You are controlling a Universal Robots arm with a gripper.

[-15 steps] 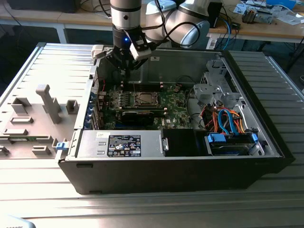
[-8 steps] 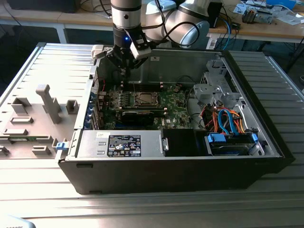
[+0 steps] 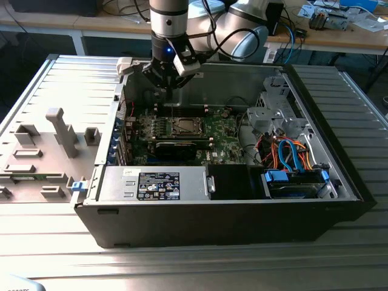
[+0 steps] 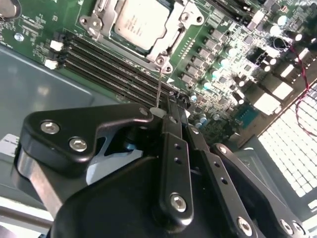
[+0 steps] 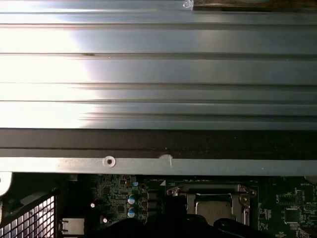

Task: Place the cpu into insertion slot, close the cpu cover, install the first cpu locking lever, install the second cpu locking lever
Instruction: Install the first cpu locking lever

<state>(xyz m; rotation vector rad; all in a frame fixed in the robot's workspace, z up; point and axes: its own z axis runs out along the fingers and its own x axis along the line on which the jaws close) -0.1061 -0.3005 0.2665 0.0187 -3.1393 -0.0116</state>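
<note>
power supply, silver with a label, sits nearest us along the front wall of the open computer case, and we take that case as our landmark. beside the supply, still against the front wall, we see a drive bay with blue tabs. deeper inside, on the case floor, lies the green motherboard, with a long black card across its near part. at the board's middle we find the insertion slot, the cpu already seated in it and the cpu cover lying closed around the chip's silvery top. a thin wire lever stands up from the socket corner. the gripper reaches down inside the case, in front of its rear wall, over the socket; we see its fingers pressed together, holding nothing.
</note>
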